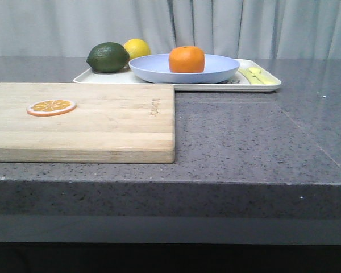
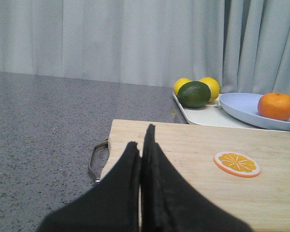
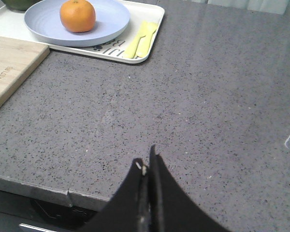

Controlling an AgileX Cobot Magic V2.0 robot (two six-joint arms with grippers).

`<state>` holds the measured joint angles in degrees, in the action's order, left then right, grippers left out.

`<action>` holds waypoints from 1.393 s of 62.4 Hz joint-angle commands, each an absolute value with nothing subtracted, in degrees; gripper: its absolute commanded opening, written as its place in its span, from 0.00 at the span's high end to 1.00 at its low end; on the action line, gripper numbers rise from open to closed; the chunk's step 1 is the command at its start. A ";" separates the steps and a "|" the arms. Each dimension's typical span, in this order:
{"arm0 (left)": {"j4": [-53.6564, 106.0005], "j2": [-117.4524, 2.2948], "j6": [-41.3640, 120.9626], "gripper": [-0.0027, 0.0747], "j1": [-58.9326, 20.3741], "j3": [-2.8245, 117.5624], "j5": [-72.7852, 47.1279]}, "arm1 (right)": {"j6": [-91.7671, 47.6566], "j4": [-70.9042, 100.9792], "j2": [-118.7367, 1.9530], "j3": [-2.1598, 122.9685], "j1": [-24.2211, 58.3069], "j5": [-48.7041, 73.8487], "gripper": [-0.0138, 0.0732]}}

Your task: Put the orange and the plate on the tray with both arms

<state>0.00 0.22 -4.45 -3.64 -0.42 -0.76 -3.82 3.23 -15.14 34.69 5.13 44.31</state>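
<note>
Broadly, largest to smallest:

Countertop (image 1: 244, 142): grey speckled stone, carrying everything else.

Cutting board (image 1: 79, 122): pale wood, near the robot on its left side, just in front of the tray; metal handle seen at its end in the left wrist view.

Tray (image 1: 267, 85): off-white, rounded corners, at the far side of the counter by the curtain; dark lettering partly hidden under the plate.

Plate (image 1: 216, 68): lavender-blue, resting flat on the tray, about mid-tray.

Orange (image 1: 186, 59): sitting upright in the plate, roughly central, so on the tray by way of the plate.

Lime (image 1: 107, 57): dark green, on the tray's left end, touching or nearly touching the lemon (image 1: 137, 48) behind it; possibly a second yellow fruit there in the left wrist view, hard to tell.

Yellow utensils (image 3: 141, 38): lying on the tray's right end, beside the plate.

Orange slice (image 1: 51, 107): flat on the cutting board, well apart from the tray.

Left gripper (image 2: 143, 159): fingers pressed together, holding nothing, over the near end of the board.

Right gripper (image 3: 148, 169): fingers closed together, empty, above bare counter, well apart from the tray.

Progress: apparently complete; plate and orange both on the tray, both grippers clear. Nothing visibly left except perhaps parking the arms.
</note>
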 commanded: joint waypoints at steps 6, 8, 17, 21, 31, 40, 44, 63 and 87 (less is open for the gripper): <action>0.00 1.29 -5.06 0.99 -3.68 -1.98 4.06 | -3.89 2.62 -15.78 36.05 5.00 40.31 0.98; 0.00 1.29 -5.06 0.99 -3.68 -1.98 4.06 | -3.89 2.62 -15.78 36.05 5.00 40.31 0.98; 0.00 1.29 -5.06 0.99 -3.68 -1.98 4.06 | -3.89 2.62 -15.78 36.05 5.00 40.31 0.98; 0.00 1.29 -5.06 0.99 -3.68 -1.98 4.06 | -3.89 2.62 -15.78 36.05 5.00 40.31 0.98; 0.00 1.29 -5.06 0.99 -3.68 -1.98 4.06 | -3.89 2.62 -15.78 36.05 5.00 40.31 0.98; 0.00 1.29 -5.06 0.99 -3.68 -1.98 4.06 | -3.89 2.48 -15.78 36.05 5.00 40.13 0.98; 0.00 1.29 -5.06 0.99 -3.68 -1.98 4.06 | -3.89 1.48 -15.78 35.99 5.00 39.37 0.98; 0.00 1.29 -5.06 0.99 -3.68 -1.98 4.06 | -3.89 -2.79 -8.01 17.54 4.36 8.66 0.98; 0.00 1.29 -5.06 0.99 -3.68 -1.98 4.06 | 0.37 -2.27 1.71 -0.16 0.88 -2.62 0.98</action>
